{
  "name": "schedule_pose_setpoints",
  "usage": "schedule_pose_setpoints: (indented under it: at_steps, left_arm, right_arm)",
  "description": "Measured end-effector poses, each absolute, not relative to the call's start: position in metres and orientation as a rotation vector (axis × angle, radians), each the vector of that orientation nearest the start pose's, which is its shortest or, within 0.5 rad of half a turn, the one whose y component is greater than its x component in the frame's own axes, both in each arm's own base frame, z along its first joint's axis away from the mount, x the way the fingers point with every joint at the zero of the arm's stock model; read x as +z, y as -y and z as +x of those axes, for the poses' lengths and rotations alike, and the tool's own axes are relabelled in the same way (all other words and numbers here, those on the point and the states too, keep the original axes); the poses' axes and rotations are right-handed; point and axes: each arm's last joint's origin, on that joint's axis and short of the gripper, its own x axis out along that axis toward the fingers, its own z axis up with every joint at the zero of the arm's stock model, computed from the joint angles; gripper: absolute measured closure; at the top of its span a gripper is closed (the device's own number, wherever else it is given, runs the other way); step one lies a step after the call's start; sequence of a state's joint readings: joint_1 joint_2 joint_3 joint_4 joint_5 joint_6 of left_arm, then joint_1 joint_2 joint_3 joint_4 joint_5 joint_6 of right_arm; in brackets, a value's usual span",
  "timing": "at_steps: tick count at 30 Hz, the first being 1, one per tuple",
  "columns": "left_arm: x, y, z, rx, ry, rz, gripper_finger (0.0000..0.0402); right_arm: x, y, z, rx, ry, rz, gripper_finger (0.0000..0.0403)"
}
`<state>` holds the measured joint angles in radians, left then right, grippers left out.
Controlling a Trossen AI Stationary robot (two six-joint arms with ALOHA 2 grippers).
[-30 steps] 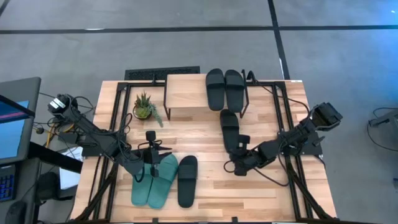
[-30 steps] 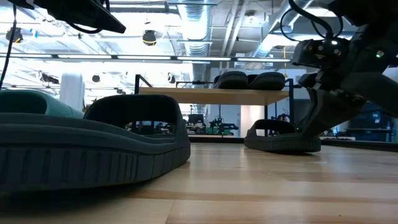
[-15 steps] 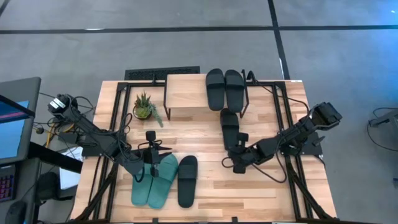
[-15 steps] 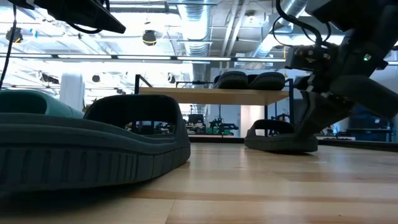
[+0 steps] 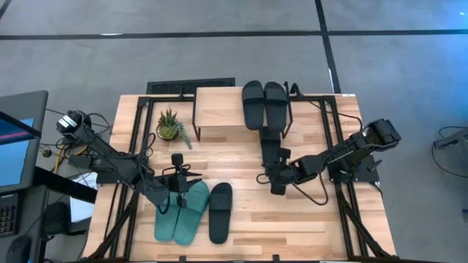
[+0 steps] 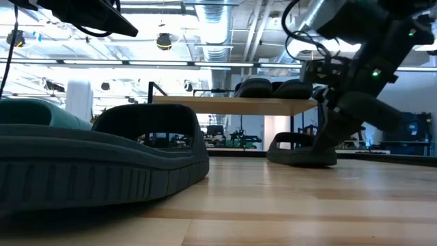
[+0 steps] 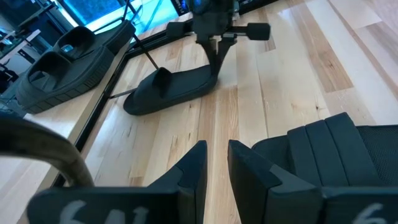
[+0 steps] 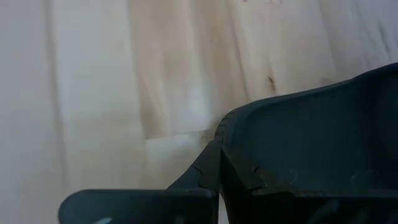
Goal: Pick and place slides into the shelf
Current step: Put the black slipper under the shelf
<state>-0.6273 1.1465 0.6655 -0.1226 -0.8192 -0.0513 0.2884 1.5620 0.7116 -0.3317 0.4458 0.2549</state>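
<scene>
A black slide [image 5: 269, 150] lies on the table just in front of the shelf [image 5: 219, 109], toe toward it. My right gripper [image 5: 273, 183] is shut on its near end; it also shows in the low view [image 6: 328, 147]. A black pair [image 5: 265, 104] sits on the shelf's top board. The teal pair [image 5: 183, 212] and another black slide [image 5: 220, 212] lie soles down at the near left. My left gripper [image 5: 191, 177] hovers over the teal pair, fingers all but shut and empty [image 7: 217, 152]. My right gripper pinches the rim of the black slide's heel end [image 8: 249, 124] between its two fingers. The fingers [image 7: 216, 59] come from above, slanting in from the table's right. The heel end [image 7: 202, 76] is tipped a little up; the toe end [image 7: 134, 104] rests on the table.
A small potted plant [image 5: 170, 126] stands left of the shelf. A monitor [image 5: 14, 139] and cables lie off the table's left edge. Bare wood [image 5: 322, 226] shows at the near right and between the slides.
My right gripper has gone toward the table's far edge and a little left, toward the shelf, still shut on the black slide's heel. The slide has shifted slightly with it toward the shelf.
</scene>
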Motion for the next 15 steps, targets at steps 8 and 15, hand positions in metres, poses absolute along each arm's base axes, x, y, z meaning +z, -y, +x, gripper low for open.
schedule_pose_setpoints:
  at_steps: [8,15]
  left_arm:
    - [0.234,0.117,0.197,0.199,-0.447,0.343,0.0346]
    - [0.234,0.117,0.197,0.197,-0.448,0.35,0.0346]
  right_arm:
    - [0.136,-0.039,0.257,-0.316,-1.095,-0.21,0.0403]
    - [0.136,-0.021,0.26,-0.351,-1.113,-0.216,0.0403]
